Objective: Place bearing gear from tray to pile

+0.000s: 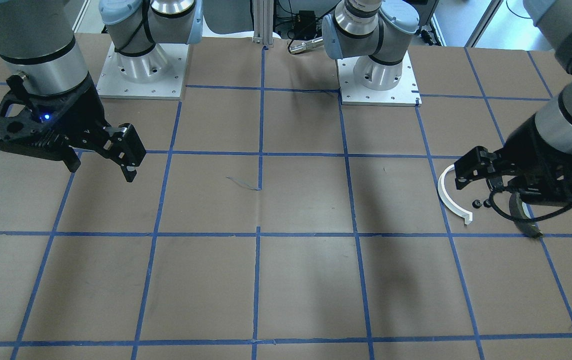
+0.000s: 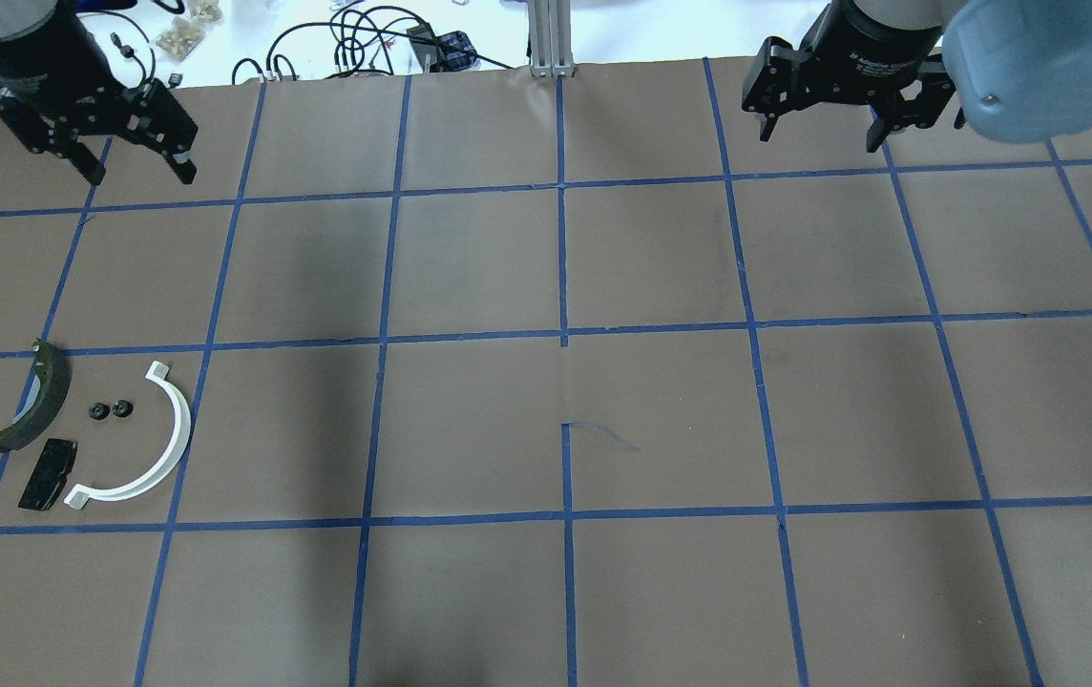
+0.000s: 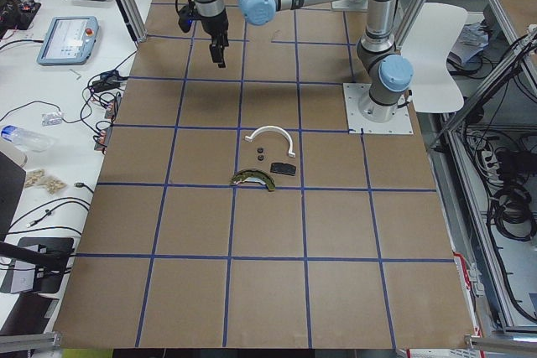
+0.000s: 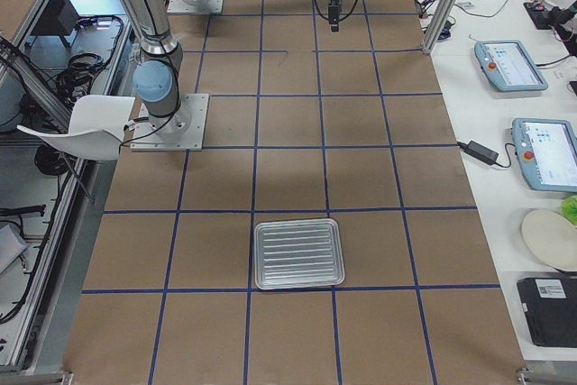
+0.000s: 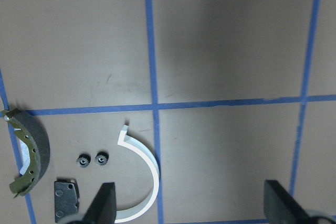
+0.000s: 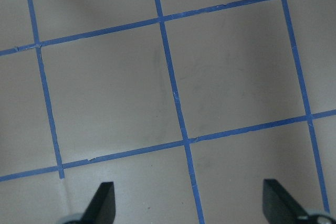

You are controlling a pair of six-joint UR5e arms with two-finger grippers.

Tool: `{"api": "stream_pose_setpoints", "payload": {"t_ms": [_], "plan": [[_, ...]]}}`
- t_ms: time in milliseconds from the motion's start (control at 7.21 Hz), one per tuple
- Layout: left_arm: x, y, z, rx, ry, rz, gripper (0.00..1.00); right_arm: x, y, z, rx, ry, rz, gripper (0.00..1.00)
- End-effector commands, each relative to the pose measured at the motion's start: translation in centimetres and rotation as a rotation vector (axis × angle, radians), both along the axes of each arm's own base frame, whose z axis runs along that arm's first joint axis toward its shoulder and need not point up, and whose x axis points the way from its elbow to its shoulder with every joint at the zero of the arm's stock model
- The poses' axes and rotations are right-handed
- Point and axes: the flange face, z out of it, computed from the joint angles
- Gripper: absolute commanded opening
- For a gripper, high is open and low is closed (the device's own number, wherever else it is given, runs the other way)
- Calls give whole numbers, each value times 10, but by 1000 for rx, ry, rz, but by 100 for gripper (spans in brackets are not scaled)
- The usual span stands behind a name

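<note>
My left pincer [image 2: 139, 170] hangs high over the table [image 2: 565, 592], fingers spread wide and grasping nothing; its wrist camera looks straight down past both fingertips; I judge it is held up like this because it has no load to set down; below it, off to one side, lies the pile; two small black gears [image 5: 83, 160] sit side by side, close but not touching as far as I can tell, in the gap between the olive shoe [image 5: 34, 150] and the white arc [image 5: 155, 169]; the black pad [image 5: 65, 198] lies just beside them, near one end of the arc; the gears lying in the arc's hollow reads to me as a deliberate drop among the other parts, so I count them as in the pile; arc and shoe hem them in on two sides, so any fresh drop there would best come from straight above; my right pincer [image 2: 820, 134] is well apart on the other side, likewise raised, released and empty, with blue-taped table under it; farthest off, at my right end of the table, the tray [image 4: 298, 223] lies flat; I make out no gear in it, though that view is small; if so, the moving is done, or nearly
</note>
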Motion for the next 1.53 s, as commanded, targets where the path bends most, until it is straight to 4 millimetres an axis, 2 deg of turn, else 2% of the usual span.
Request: {"api": "stream_pose_setpoints", "payload": {"t_ms": [0,139,278,416,555,694,971,1388], "plan": [[-92,25,21,-27,56,24,100,0,0,0,0,-2,0,100],[-123,35,3,17,48,34,100,1,0,1,-3,-6,1,100],[-133,46,-7,38,41,21,100,1,-1,1,-8,-6,1,100],[-133,59,-18,59,40,18,100,1,-1,0,-3,-6,1,100],[-131,78,-24,69,39,3,100,0,-1,0,-6,-2,0,100],[-122,88,-20,60,32,14,100,0,-1,0,-8,-3,1,100],[-98,93,-19,51,-45,-14,100,0,-1,0,-5,-2,0,100],[-96,95,-16,46,-32,0,100,1,-1,-1,-3,-11,3,100]]}}
